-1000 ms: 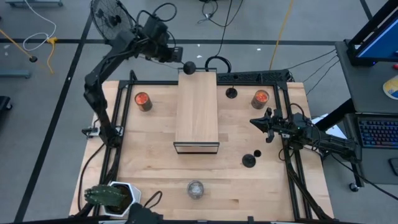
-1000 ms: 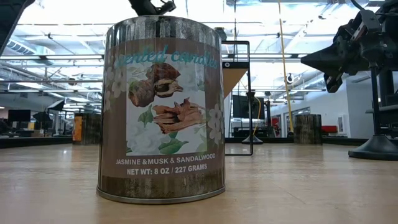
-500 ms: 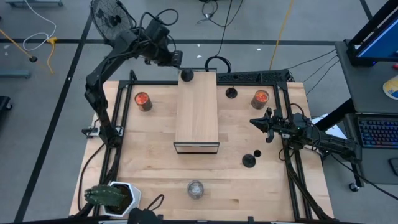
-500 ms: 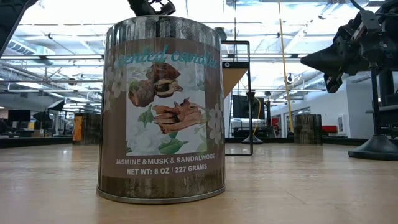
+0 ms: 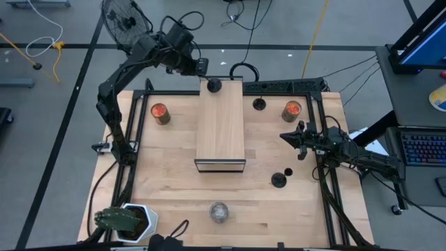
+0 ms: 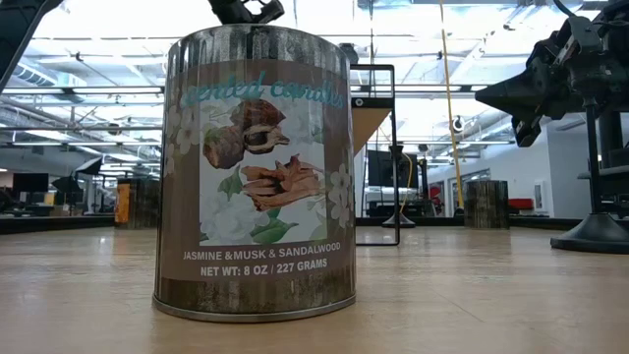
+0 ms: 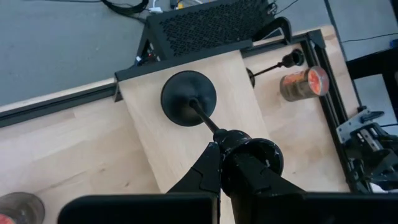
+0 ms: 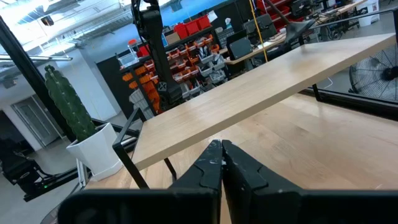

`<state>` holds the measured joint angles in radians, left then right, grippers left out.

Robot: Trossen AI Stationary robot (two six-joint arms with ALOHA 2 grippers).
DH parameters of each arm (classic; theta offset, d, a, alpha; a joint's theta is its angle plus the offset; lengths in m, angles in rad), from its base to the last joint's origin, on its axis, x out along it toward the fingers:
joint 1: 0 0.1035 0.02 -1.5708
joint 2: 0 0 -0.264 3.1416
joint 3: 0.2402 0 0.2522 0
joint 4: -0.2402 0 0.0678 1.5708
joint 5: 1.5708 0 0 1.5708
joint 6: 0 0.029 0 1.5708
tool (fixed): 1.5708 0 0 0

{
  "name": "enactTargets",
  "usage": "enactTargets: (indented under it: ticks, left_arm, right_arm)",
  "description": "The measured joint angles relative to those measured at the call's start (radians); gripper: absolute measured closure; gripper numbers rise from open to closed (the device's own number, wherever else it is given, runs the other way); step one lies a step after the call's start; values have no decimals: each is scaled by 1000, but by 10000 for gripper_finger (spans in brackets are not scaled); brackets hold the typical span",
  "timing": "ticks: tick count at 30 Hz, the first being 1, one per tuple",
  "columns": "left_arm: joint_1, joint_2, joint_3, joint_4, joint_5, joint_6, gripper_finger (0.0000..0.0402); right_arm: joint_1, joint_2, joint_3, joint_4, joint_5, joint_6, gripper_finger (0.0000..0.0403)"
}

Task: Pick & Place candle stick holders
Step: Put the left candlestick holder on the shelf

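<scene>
My left gripper (image 5: 203, 68) is shut on a black candle stick holder (image 5: 214, 84) over the far end of the raised wooden platform (image 5: 220, 125). In the left wrist view its disc base (image 7: 188, 98) faces the platform's top; whether it rests there I cannot tell. A second holder (image 5: 259, 104) stands on the table at the far right beside a jar. A third holder (image 5: 279, 180) stands on its base nearer the front right. My right gripper (image 5: 286, 137) is shut and empty above the table's right side, between those two holders. My left gripper pinches the holder's top end, the small cup (image 7: 249, 158) on the thin stem (image 7: 205, 119), between its two fingers. The fingers come from above and from the far left side, slanting down. The holder hangs below them, base downward, over the platform's far end.
Two brownish jars with orange tops stand on the table left (image 5: 161, 113) and right (image 5: 292, 110) of the platform. A silvery candle tin (image 5: 219, 212) stands near the front edge and fills the low view (image 6: 254, 172). A potted plant (image 5: 124, 221) stands at the front left corner.
My left gripper has carried the holder a little toward the table's near edge and right, from beyond the platform's far edge to over its far end, and it stays shut on it.
</scene>
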<state>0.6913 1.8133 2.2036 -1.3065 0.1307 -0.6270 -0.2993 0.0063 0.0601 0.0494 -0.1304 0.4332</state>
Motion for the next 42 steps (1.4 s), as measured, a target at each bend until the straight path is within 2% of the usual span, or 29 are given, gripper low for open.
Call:
enactTargets:
  ticks: [11, 16, 34, 42]
  left_arm:
    - [4, 1, 0, -13, -4, -10, 394]
    - [0, 1, 0, -63, -43, -14, 394]
    - [-7, 1, 0, -27, -43, -14, 394]
    - [-7, 1, -1, -29, -35, -9, 374]
  right_arm:
    - [0, 0, 0, 1, 0, 0, 403]
    - [0, 0, 0, 2, -1, 0, 403]
    - [0, 0, 0, 3, -1, 0, 403]
    - [0, 0, 0, 3, -1, 0, 403]
